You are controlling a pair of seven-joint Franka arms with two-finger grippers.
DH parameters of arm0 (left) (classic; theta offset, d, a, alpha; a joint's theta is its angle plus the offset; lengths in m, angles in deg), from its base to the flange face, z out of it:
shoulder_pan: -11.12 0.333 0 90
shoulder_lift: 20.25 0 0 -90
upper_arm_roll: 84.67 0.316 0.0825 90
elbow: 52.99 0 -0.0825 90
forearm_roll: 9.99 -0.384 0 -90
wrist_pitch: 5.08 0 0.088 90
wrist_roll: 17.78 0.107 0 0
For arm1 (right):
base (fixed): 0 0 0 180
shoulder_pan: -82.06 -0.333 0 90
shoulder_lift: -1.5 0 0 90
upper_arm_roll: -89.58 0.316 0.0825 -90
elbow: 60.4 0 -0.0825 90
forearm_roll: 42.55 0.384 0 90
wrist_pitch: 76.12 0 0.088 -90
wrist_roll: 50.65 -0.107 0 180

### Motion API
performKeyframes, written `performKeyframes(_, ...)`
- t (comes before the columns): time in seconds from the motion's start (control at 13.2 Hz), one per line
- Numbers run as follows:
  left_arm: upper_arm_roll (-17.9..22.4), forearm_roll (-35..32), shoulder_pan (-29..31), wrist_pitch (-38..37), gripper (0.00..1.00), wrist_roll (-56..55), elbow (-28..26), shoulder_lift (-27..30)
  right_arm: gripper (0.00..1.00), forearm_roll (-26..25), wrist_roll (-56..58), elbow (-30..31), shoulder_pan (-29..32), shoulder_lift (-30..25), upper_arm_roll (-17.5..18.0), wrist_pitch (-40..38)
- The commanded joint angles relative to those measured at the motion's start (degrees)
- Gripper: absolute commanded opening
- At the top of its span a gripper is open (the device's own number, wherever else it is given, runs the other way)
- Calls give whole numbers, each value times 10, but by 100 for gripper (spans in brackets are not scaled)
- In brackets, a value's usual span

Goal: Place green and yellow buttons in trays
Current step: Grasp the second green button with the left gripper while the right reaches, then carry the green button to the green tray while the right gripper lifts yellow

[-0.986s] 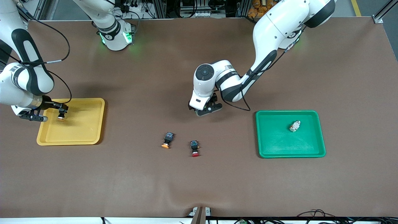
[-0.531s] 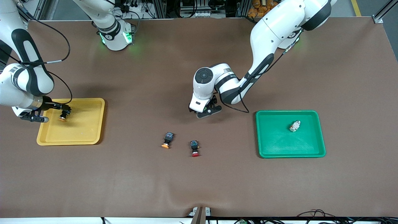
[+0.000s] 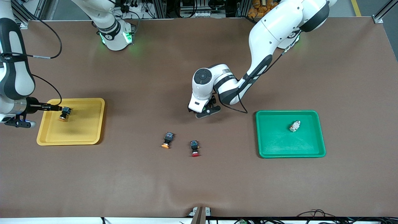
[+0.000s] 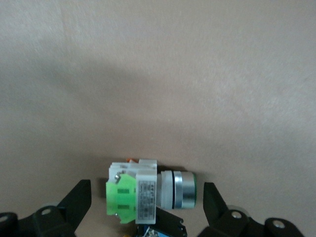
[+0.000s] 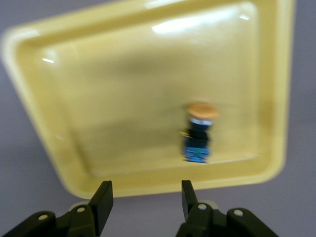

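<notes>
Nearest the front camera, at mid-table: lying loose on the matte brown table, the loose yellow button, black blocky body and round orange-yellow cap, not yet collected; just beside it at its three o'clock, a red-capped switch of the same build, no part of the job.

Farther up, at three o'clock of the front view: the green tray, glossy plastic, shallow, round-cornered, raised rim, already holding the trayed green button, whitish and lying on its side.

At nine o'clock: the yellow tray, same moulding, with the trayed yellow button resting on its floor, cap toward twelve in the right wrist view. Hovering at the tray's edge, the right gripper, fingers part open, holding nothing, clear of the button.

At twelve o'clock from the loose pair: the left gripper, low over the table, fingers apart and straddling the second green button, a white ribbed body with a green block and a chrome-ringed cap, apparently ungripped.

By this evidence, half done: two delivered, one about to be picked, one waiting.
</notes>
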Motion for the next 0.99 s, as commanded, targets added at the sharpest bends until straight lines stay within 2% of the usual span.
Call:
performKeyframes(0.0,5,-16,-11,2,83,-13,22,-17,68,26,-68,-17,-49,-5,-2,-21)
performKeyframes(0.08,9,-16,-9,2,51,-7,22,-16,68,26,-97,-23,-69,-5,-2,-25)
performKeyframes(0.15,9,-18,-5,2,15,-4,22,-13,69,30,-123,-37,-87,-5,-2,-31)
performKeyframes(0.23,9,-18,-2,2,0,-4,22,-11,71,38,-158,-57,-115,-5,-2,-47)
performKeyframes(0.38,9,-19,0,2,0,-5,22,-9,72,63,-246,-95,-174,2,-2,-48)
performKeyframes(0.45,9,-19,1,2,0,-6,22,-4,79,87,-283,-120,-204,18,-3,-43)
performKeyframes(0.61,9,-19,14,-7,0,-6,19,7,79,92,-369,-171,-262,67,-4,-24)
performKeyframes(0.76,1,-19,38,-50,0,0,16,40,79,88,-454,-205,-309,99,-4,-14)
performKeyframes(0.91,-6,-18,65,-109,0,41,13,78,79,88,-476,-225,-330,123,-4,13)
